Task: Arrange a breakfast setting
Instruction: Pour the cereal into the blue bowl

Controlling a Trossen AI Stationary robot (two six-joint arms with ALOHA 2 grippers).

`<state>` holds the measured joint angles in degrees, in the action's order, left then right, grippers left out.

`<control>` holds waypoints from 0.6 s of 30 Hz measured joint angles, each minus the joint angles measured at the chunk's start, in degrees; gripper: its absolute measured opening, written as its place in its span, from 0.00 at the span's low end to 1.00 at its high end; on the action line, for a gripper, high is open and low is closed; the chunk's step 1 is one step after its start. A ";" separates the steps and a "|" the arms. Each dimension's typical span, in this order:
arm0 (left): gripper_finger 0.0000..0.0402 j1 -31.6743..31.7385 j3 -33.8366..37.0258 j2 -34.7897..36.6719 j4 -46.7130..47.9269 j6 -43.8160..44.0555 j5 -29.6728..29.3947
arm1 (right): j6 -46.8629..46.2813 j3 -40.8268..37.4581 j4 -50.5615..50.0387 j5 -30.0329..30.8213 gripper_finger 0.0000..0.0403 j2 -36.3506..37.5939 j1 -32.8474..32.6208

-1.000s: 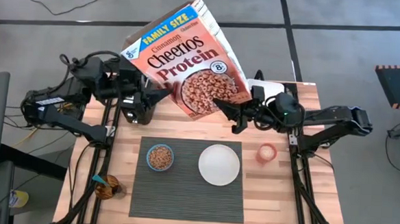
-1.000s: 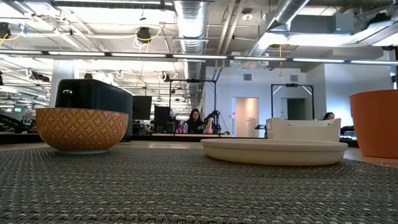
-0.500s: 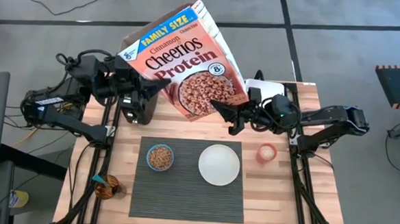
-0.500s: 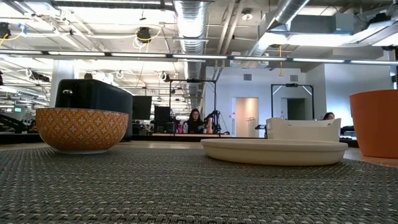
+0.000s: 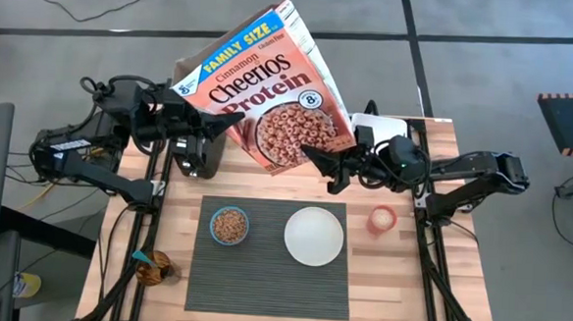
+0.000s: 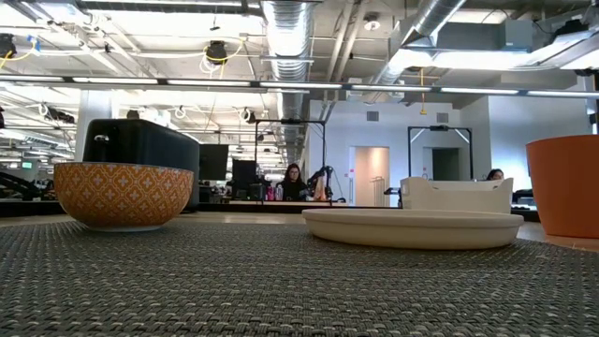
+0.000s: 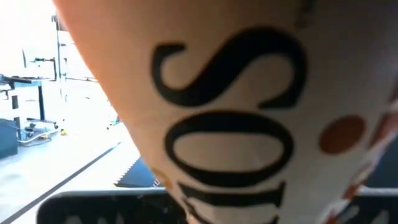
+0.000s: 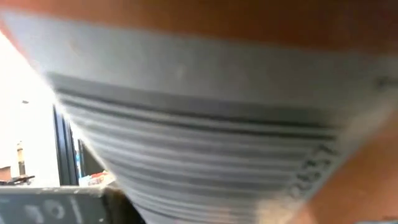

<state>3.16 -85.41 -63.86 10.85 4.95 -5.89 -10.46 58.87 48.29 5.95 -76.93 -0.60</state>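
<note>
From above, a tilted cereal box (image 5: 271,86) was clamped in the left gripper (image 5: 227,128) at 9 o'clock while the right gripper (image 5: 318,160) opened at 4 o'clock. Below lay the placemat (image 5: 266,268) with bowl (image 5: 229,225) and plate (image 5: 314,235). The table-level view missed the box but showed the toaster (image 6: 140,145) behind the bowl.

- Cereal box (image 5: 268,84) fills both wrist views, blurred, hiding each gripper's fingers.
- Orange cup (image 6: 567,185), at three o'clock in the low view, is cut off.
</note>
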 joint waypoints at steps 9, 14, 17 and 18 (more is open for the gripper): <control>0.05 0.00 0.00 0.71 0.50 -1.20 0.13 | 1.33 -0.02 -9.09 -0.02 0.67 4.41 0.00; 0.05 0.00 0.02 1.45 1.26 -1.77 0.26 | 1.50 -0.02 -22.56 -0.02 0.67 12.28 -0.02; 0.05 0.04 0.02 1.74 1.80 -2.65 0.03 | 1.51 -0.02 -31.64 0.00 0.67 17.55 0.00; 0.05 0.04 0.02 1.82 2.35 -2.91 -0.37 | 1.53 -0.07 -35.14 0.10 0.67 19.33 0.00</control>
<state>3.20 -85.38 -62.04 13.21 2.04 -6.26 -8.93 58.80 13.15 6.06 -57.60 -0.60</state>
